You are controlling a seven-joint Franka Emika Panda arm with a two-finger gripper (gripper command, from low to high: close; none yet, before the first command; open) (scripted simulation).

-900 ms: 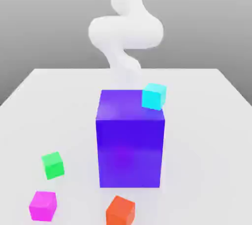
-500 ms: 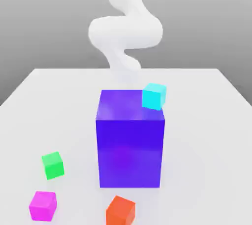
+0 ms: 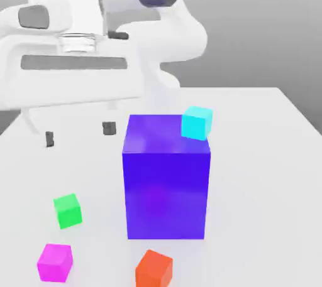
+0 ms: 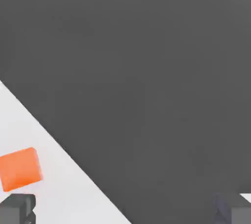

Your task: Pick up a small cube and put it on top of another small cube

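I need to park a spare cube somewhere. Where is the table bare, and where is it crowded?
Bare: the table on the exterior view's right of the blue block. Crowded: the near left, with the green cube, magenta cube and orange cube.

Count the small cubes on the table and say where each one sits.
4. Green cube, magenta-pink cube and orange-red cube sit on the table; the cyan cube is by the big block's top corner. Others may hide behind it.
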